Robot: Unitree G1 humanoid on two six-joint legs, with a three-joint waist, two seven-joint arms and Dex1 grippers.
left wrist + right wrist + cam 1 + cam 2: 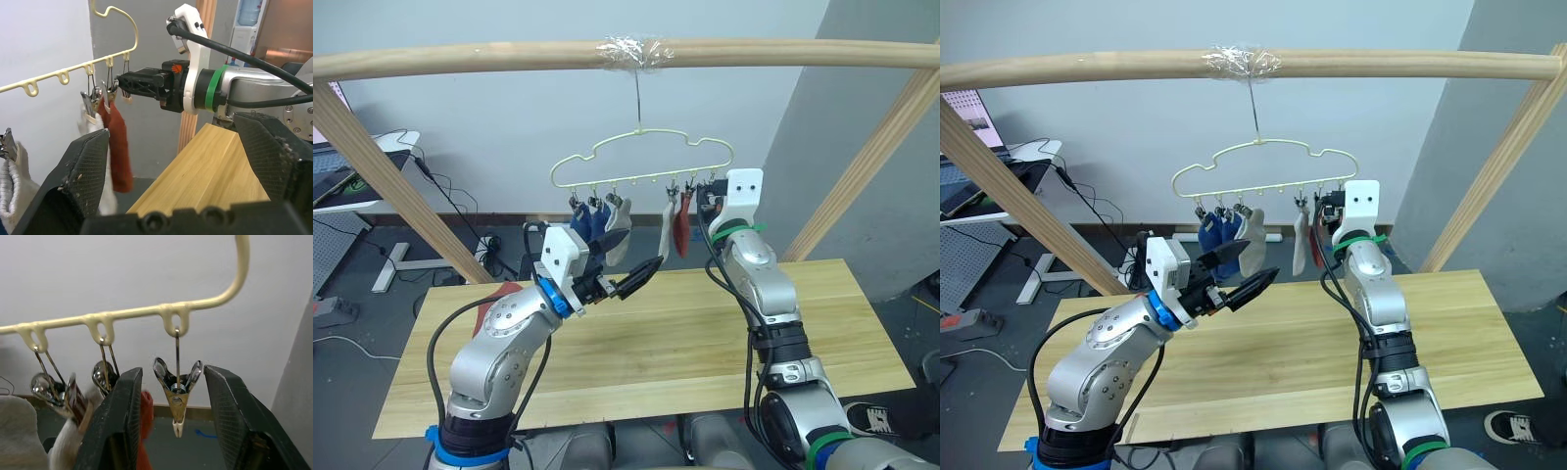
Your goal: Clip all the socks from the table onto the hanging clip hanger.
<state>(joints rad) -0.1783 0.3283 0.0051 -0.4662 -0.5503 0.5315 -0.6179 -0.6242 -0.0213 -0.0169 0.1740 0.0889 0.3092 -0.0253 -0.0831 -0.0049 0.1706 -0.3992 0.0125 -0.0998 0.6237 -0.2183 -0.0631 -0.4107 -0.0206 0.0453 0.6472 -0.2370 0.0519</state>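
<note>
Item: clip hanger (641, 157), pale-yellow wire, hook taped to wooden bar (509, 57) overhead. Row of small metal clips along lower edge.

Socks on hanger: 2 blue (587, 221) and 1 light grey (619, 227) at left end; 1 light grey (667, 230) and 1 rust-red (681, 225) toward right end. 5 counted; a 6th is on the table.

Table (646, 348): pale wood planks. One rust-red sock on its back left, partly hidden behind left arm.

Last clip (177, 394) at hanger's right end: empty, hanging free, shut.

Right gripper (173, 421): raised to hanger's right end, fingers spread either side of empty clip, not touching it, holding nothing.

Left gripper (628, 262): raised above table's back edge, in front of left socks, fingers apart, empty.

Handling, est.: socks light, soft, limp; best pinched at cuff so body hangs. Clips small, sprung, slippery metal; squeeze the upper wings to open. Hanger swings freely on hook, so approach gently.
</note>
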